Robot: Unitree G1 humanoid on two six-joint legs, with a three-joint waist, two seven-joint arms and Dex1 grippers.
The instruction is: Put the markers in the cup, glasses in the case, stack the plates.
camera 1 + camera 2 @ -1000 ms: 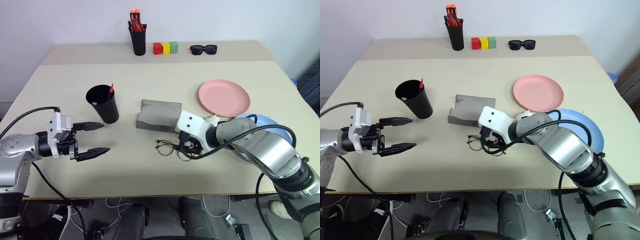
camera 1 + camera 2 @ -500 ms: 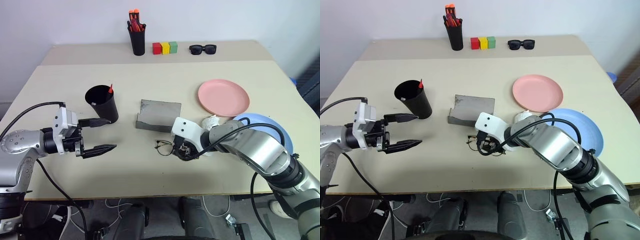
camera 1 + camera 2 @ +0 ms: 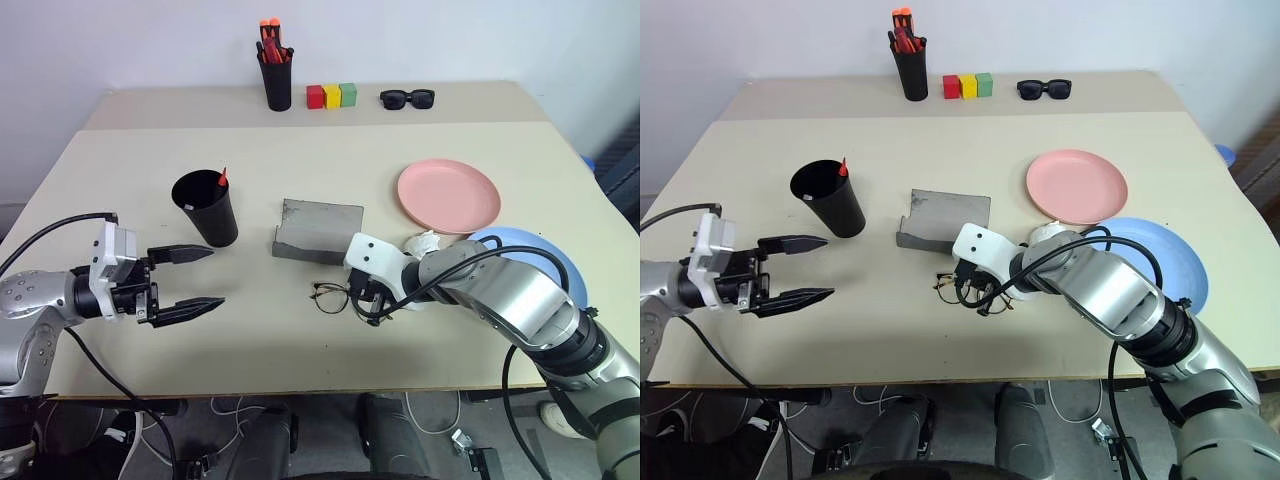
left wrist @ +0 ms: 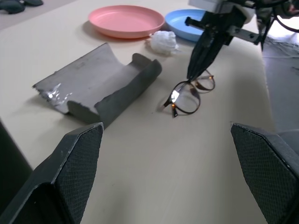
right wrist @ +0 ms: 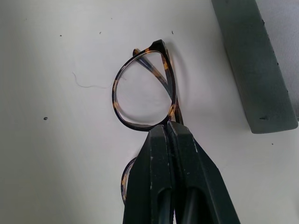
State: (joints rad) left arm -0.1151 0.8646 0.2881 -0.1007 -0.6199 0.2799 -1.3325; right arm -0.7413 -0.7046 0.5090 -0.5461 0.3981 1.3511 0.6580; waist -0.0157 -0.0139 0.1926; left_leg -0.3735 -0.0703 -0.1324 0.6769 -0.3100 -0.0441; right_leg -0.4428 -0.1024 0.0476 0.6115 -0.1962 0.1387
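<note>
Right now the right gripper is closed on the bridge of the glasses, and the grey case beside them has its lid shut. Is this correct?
Not entirely. The right gripper is closed on the bridge of the glasses, but the grey case is not shut: the left wrist view shows it lying open, its curved lid folded back flat on the table.

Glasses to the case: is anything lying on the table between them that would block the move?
Nothing visible does. The glasses lie on bare table just in front of the open grey case, with the right end effector shut on the frame at the bridge. The crumpled white wad sits off to the side, by the pink plate.
</note>
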